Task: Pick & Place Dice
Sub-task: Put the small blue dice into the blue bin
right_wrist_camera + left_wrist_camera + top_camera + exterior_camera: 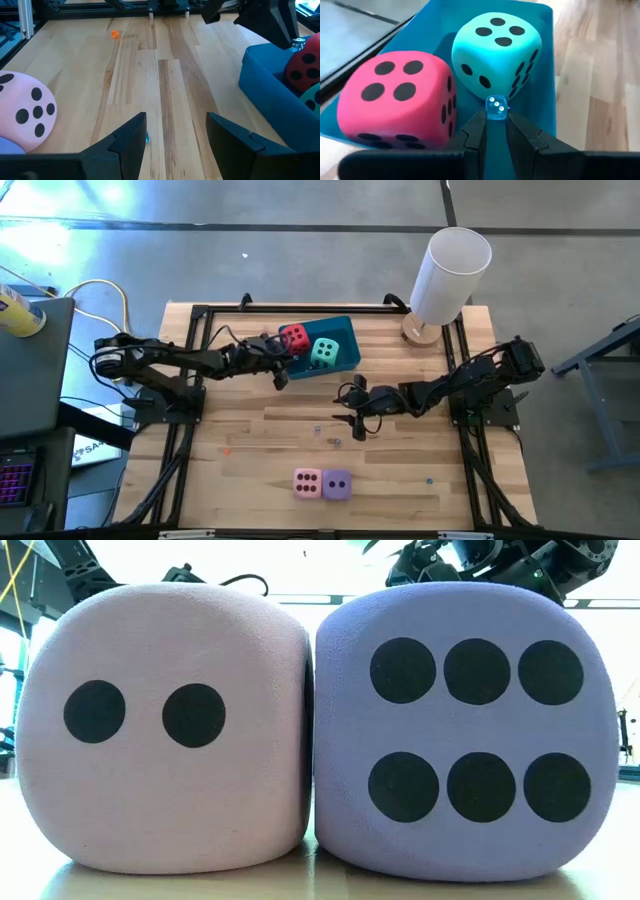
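Observation:
A blue bin [343, 332] stands at the table's far middle with a red die [395, 100] and a teal-green die [495, 50] resting on its floor. My left gripper [496, 119] reaches in over the bin's left rim [284, 352] and is shut on a tiny clear-blue die [496, 107]. My right gripper [176, 122] stands open above bare wood in front of the bin [346, 408], holding nothing. A pink die [307, 482] and a purple die [337, 485] sit side by side near the front edge, filling the low view, pink die [165, 730] and purple die [465, 725]. My left gripper pinches the tiny blue die by two opposite faces [490, 111] between the free ends of its two fingers. The fingers come from the table's left, slanting down into the bin. The die sits lifted just in front of the teal-green die, a three-pip face up.
A white cylinder [450, 270] stands on a round base at the far right corner. Tiny loose dice lie on the wood: an orange one [115, 34], a blue one by my right finger [146, 139], others mid-table [337, 442]. Black frame rails [190, 380] border the table.

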`<action>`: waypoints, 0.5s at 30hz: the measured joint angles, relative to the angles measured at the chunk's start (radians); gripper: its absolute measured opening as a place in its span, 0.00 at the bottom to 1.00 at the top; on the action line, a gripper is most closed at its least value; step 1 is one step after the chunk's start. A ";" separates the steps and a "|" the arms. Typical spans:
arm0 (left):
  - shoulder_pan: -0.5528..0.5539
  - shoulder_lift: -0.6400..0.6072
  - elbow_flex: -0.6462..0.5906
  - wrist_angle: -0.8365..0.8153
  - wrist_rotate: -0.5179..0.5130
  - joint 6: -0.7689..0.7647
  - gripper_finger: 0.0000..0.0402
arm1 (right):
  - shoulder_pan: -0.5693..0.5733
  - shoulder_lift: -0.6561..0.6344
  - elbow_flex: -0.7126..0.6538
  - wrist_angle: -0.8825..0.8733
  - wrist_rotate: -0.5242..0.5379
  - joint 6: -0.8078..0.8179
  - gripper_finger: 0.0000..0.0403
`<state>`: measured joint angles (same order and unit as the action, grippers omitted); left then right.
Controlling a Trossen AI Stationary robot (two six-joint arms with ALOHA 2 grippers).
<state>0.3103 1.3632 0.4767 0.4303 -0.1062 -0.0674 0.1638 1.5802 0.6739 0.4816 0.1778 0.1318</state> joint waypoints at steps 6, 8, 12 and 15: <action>-0.001 0.008 0.000 0.002 0.000 0.049 0.14 | 0.000 0.000 0.000 0.000 0.002 0.000 0.49; -0.001 0.018 0.000 0.006 0.000 0.053 0.15 | 0.000 0.000 0.000 0.000 0.002 0.000 0.49; -0.001 0.041 0.000 0.029 0.001 0.055 0.23 | 0.000 0.000 0.000 -0.004 0.002 0.000 0.49; -0.008 0.041 0.000 0.049 0.000 0.079 0.31 | 0.000 0.000 0.000 -0.006 0.002 0.000 0.49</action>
<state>0.3020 1.4040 0.4767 0.4792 -0.1059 0.0117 0.1635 1.5803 0.6739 0.4756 0.1795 0.1314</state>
